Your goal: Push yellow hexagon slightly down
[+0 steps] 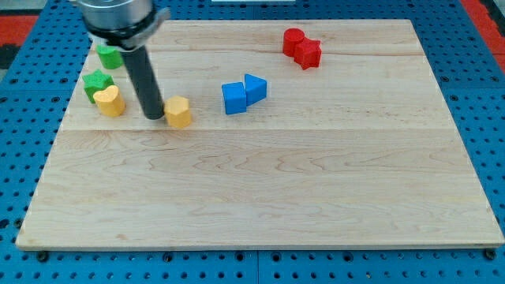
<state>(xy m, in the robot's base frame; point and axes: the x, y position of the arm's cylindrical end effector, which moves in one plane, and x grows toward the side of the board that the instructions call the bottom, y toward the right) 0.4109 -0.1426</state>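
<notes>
I see the yellow hexagon (179,111) lying flat on the wooden board (260,197), in the upper-left part of the view. It is a small, solid yellow block with a faceted outline. My tip (155,117) sits against its left side, touching or nearly touching it.

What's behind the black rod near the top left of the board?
A green block peeks out to the view's left of the rod; its covered part and shape can't be made out. My tip sits beside the yellow hexagon.
</notes>
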